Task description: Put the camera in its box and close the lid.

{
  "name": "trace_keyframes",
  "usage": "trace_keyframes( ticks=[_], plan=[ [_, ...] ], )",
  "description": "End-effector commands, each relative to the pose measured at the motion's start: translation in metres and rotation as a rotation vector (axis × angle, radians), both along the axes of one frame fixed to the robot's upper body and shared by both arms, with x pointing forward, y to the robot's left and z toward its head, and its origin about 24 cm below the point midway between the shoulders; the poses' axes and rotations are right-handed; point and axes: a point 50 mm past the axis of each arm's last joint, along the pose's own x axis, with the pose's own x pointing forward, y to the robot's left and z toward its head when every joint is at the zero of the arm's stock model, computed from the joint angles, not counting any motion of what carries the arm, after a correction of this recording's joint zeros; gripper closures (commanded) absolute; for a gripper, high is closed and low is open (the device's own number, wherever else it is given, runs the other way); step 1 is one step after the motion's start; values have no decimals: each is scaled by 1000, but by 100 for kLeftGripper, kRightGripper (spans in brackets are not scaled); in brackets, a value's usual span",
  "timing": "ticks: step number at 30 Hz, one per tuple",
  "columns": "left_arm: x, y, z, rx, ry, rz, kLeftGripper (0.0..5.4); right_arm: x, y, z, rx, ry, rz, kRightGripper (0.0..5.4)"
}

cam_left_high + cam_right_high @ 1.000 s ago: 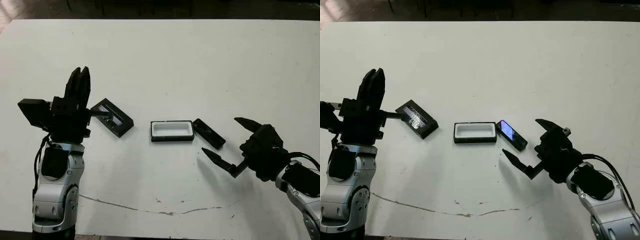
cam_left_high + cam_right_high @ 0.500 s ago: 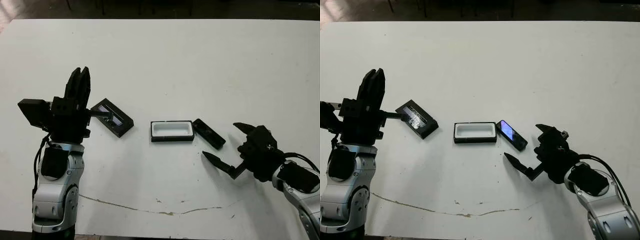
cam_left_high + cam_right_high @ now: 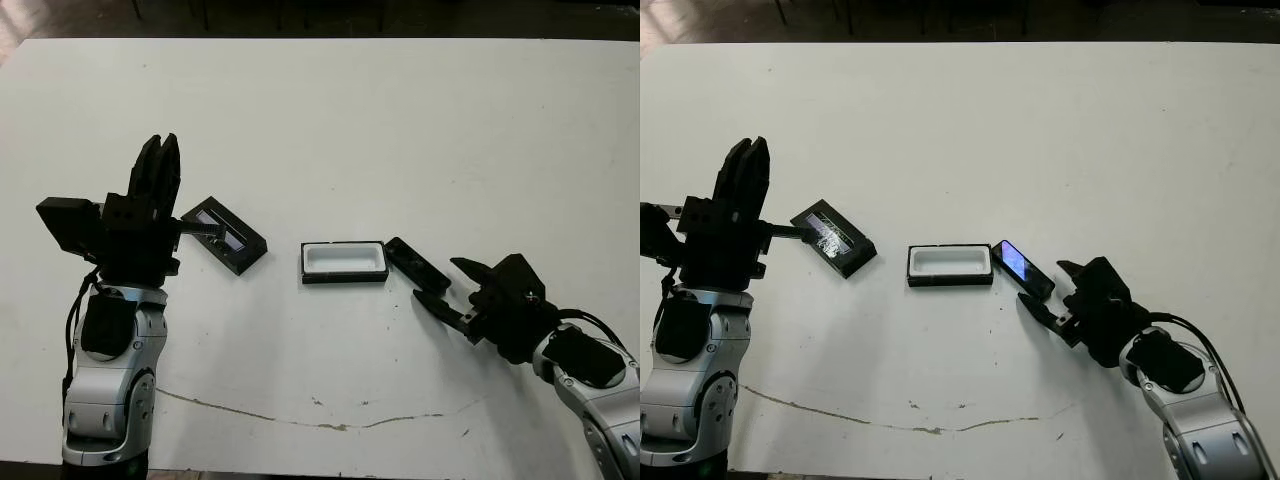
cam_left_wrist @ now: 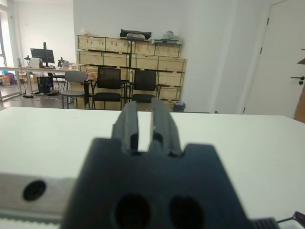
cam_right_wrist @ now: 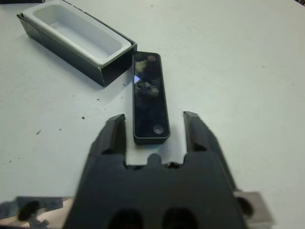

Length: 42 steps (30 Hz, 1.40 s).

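Your right gripper [image 5: 153, 125] has moved in over the last second: it sat lower right of the camera [image 3: 1022, 269] with its jaws spread very wide, and now it has come down and slightly left until the near end of the camera lies between the two fingers [image 5: 112, 136]. The jaws have narrowed on the way but are open, with a gap showing on each side of the camera in the right wrist view, so nothing is gripped yet. The camera lies flat on the surface [image 3: 400, 120], just right of centre in the head views, its bluish screen facing up and its far end touching or almost touching the right end of the box [image 3: 344, 261].

That puts you at the start of the pick, I'd say: the approach looks lined up along the camera's length, and closing on its long sides seems the next call. Mind the box, since a push forward could shove the camera into it.

The box sits open at centre frame, white lining empty. The lid [image 3: 224, 234] lies to its left, well apart, strip up. Your left gripper [image 3: 158, 172] hasn't moved; it is raised at the left of the frame beside the lid, jaws nearly closed on nothing.
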Motion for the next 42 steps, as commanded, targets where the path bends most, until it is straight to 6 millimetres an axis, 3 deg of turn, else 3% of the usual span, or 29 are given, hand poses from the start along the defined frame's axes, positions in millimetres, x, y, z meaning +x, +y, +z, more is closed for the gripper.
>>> trace_keyframes(
  ticks=[1,6,8,16,27,31,37,42],
  plan=[
    [-2,3,-7,11,41,9,540,-1,2,-5,-5,12,-12,413],
    [-2,3,-7,4,44,8,540,0,2,-6,8,-4,14,523],
    [-2,3,-8,10,43,11,540,1,1,-8,40,2,36,537],
    [-1,3,-7,2,43,9,540,11,-9,3,52,-12,36,540],
    [0,2,-6,12,37,6,540,41,-24,60,253,-95,-2,540],
    [1,3,-6,19,33,10,540,50,-24,77,262,-102,57,540],
    [2,3,-5,36,30,21,540,72,-24,82,270,-68,186,540],
    [2,3,-4,30,30,14,540,87,-18,88,205,-9,413,540]
  ],
)
